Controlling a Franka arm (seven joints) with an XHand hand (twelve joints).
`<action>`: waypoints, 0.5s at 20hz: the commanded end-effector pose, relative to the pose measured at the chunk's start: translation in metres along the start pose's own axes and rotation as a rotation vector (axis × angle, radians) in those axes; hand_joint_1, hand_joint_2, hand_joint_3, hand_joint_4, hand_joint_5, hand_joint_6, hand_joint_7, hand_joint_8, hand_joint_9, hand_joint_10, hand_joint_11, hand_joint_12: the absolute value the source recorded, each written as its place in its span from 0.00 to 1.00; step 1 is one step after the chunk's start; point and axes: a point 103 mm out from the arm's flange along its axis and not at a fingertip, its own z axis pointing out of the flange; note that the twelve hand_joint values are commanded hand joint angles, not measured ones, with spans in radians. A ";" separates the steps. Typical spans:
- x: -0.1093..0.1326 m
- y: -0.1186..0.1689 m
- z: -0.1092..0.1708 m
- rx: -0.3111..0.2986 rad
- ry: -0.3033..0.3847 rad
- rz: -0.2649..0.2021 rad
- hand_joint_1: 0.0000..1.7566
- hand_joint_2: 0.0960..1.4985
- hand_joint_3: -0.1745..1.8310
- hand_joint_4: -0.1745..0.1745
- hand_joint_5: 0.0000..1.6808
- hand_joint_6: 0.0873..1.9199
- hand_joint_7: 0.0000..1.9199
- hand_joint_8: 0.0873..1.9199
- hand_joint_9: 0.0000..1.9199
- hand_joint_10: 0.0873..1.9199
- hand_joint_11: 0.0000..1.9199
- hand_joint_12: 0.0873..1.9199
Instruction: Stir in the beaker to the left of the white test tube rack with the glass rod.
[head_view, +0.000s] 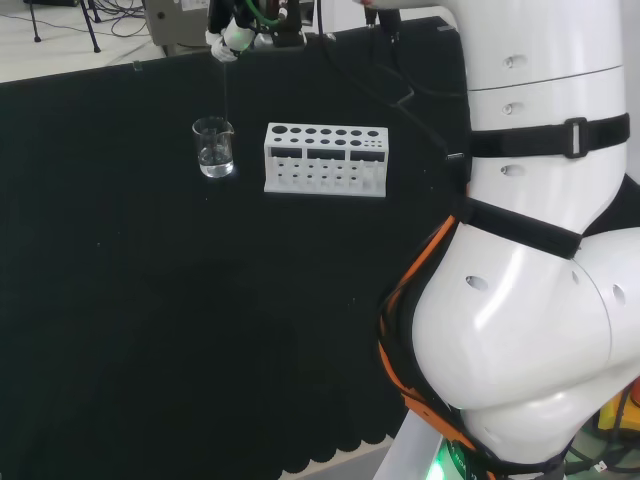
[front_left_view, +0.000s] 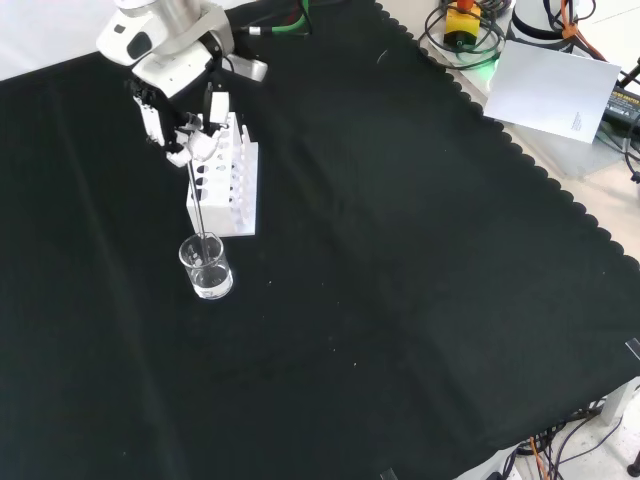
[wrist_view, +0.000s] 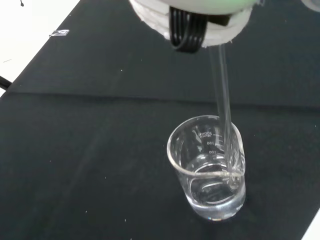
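Centrally in the wrist view stands a clear glass beaker (wrist_view: 207, 170) on the black cloth (wrist_view: 75, 150), holding a shallow layer of clear liquid in its lower part. A glass rod (wrist_view: 223, 100) descends from the blurred white underside of the hand (wrist_view: 200, 20) at the upper middle of the frame, passes inside the beaker's rim on its right side, and ends in the liquid near the wall.

Head view: the beaker (head_view: 214, 148) sits in the upper left of the frame, just to the left of the white test tube rack (head_view: 326, 159) and apart from it. The rod (head_view: 226, 92) hangs nearly upright above the beaker, its top held at the hand (head_view: 234, 38), which lies at the top edge of the frame. The large white links (head_view: 530, 250) of the arm occupy the right side.

Front view: the beaker (front_left_view: 206, 266) stands left of centre, directly below the rack (front_left_view: 226, 190) in the frame and just apart from it. The rod (front_left_view: 198, 205) runs from the hand (front_left_view: 190, 140) in the upper left down into the beaker, tilted slightly. The hand's fingers are curled together, pinching the upper end of the rod. A white sheet of paper (front_left_view: 550, 90) lies off the cloth at the upper right.
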 end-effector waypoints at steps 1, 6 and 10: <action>0.020 -0.015 -0.011 -0.032 -0.012 -0.031 0.75 0.48 0.34 0.00 0.75 0.13 0.65 0.48 0.97 0.16 0.88 0.28; 0.039 -0.019 -0.016 -0.045 -0.027 -0.057 0.75 0.48 0.34 0.00 0.75 0.13 0.65 0.48 0.97 0.16 0.88 0.28; 0.043 -0.021 -0.017 -0.040 -0.038 -0.061 0.75 0.48 0.34 0.00 0.75 0.13 0.65 0.48 0.97 0.16 0.88 0.28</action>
